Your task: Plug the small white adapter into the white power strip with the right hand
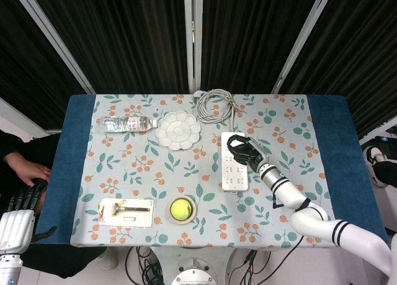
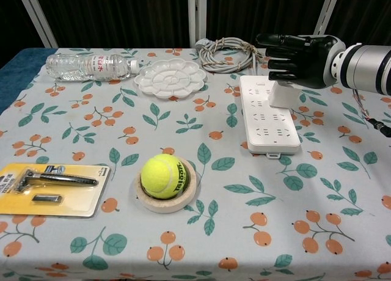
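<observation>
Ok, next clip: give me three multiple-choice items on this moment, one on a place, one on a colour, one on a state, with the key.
1. Where is the tennis ball?
A. in a round ring holder
B. on the paint palette
C. on the power strip

2. What colour is the razor's card?
A. blue
B. yellow
C. red

3. How is the right hand?
A. gripping the water bottle
B. over the adapter on the power strip, fingers curled
C. resting flat on the cloth by the ball

Key: 1 A, the ball sits in the ring holder; 2 B, the card is yellow; 3 B, the chest view shows the hand above the adapter.

Right hand (image 2: 299, 58) — fingers curled
</observation>
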Robot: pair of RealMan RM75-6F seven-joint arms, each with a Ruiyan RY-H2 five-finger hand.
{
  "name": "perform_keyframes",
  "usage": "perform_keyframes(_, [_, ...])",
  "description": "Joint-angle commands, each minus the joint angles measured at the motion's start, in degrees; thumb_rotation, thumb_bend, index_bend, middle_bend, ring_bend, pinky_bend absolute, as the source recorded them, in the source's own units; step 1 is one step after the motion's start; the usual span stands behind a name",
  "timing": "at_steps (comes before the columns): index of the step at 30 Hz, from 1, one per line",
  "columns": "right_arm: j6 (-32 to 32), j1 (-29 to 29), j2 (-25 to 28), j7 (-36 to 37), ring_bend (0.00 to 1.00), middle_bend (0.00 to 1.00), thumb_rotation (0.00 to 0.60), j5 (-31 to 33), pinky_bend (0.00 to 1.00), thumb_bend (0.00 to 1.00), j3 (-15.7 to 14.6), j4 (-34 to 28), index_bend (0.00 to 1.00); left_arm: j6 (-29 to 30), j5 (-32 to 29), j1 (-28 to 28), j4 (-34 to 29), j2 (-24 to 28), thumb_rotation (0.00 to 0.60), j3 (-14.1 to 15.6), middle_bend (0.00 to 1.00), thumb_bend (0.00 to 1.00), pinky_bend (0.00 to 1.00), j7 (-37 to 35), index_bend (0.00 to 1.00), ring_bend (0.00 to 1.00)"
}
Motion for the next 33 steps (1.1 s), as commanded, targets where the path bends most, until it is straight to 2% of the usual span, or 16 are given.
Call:
perform_keyframes(1, [-0.18, 0.26, -0.28, -0.45, 1.00, 1.00, 0.600, 0.20, 1.00, 0.74, -0.11, 0.40, 1.00, -0.04, -0.07, 0.03, 0.14, -0.09, 0.600, 0.03, 0.00, 0.08, 0.00, -0.08, 0.06, 0.00])
perform_keyframes(33, [-0.83, 2.14, -3.69, -8.02, 1.00, 1.00, 0.600, 3.82, 1.00, 0.75, 0.57, 1.55, 1.00, -0.11, -0.36, 0.28, 1.90, -0.76, 0.600, 0.24, 0.00, 0.08, 0.00, -1.74, 0.06, 0.00])
